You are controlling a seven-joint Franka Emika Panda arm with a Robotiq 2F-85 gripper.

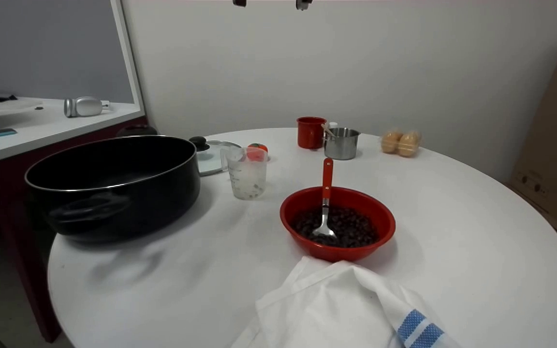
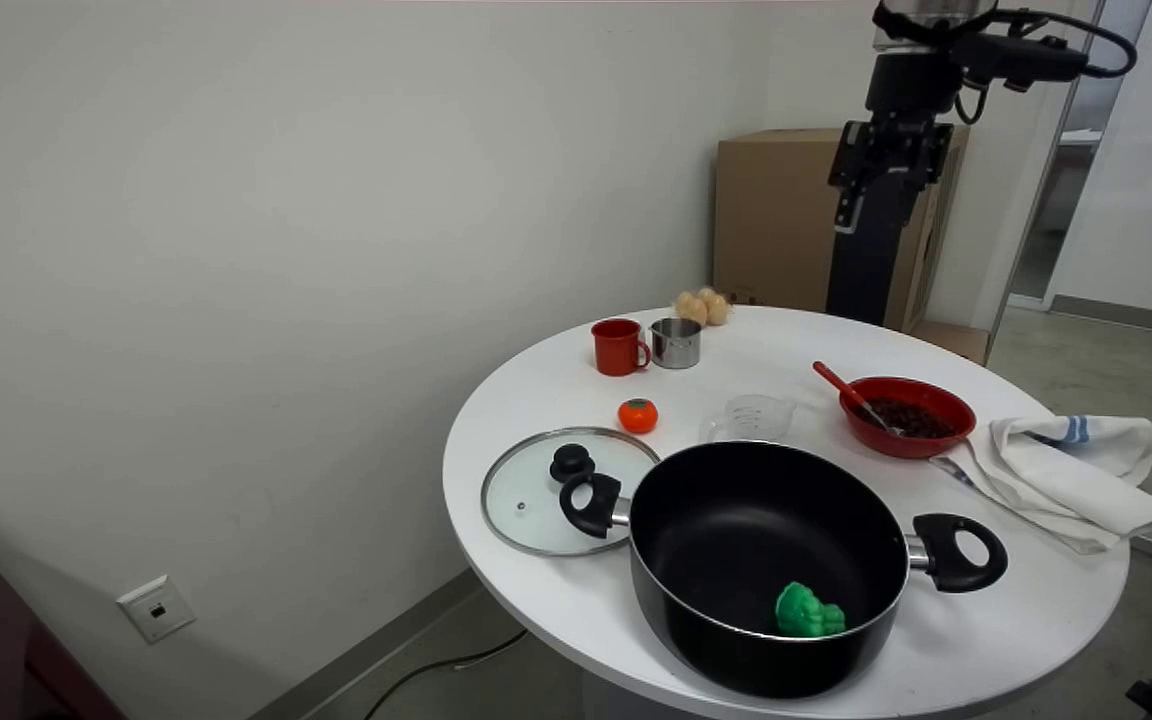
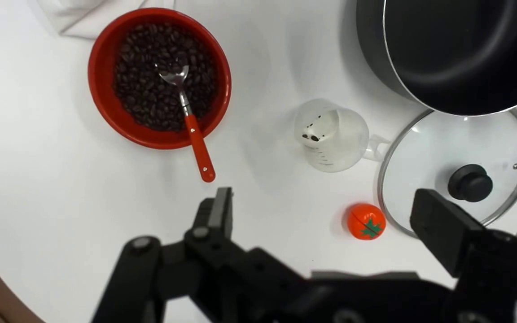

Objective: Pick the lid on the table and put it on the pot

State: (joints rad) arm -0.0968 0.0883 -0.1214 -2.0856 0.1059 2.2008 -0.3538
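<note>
The lid (image 2: 548, 518) is clear glass with a thin metal rim and a round black knob (image 3: 470, 184) uppermost; in an exterior view it lies flat on the white surface (image 2: 536, 390), left of the black pot (image 2: 736, 550), partly hidden behind its handle (image 2: 604, 508). Marks on the clear measuring cup (image 3: 343, 150) are too small to read. The arm (image 2: 911, 85) hangs at far right, jaws pointing down, released and wide apart.

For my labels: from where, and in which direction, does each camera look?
An exterior view: from the dish towel side toward the wall; tool fingertips show.
An exterior view: from the cooking pot side toward the cardboard box; arm and tool show.
Wrist view: above the table, facing down; fingers show.
Both exterior views share the glass lid.
</note>
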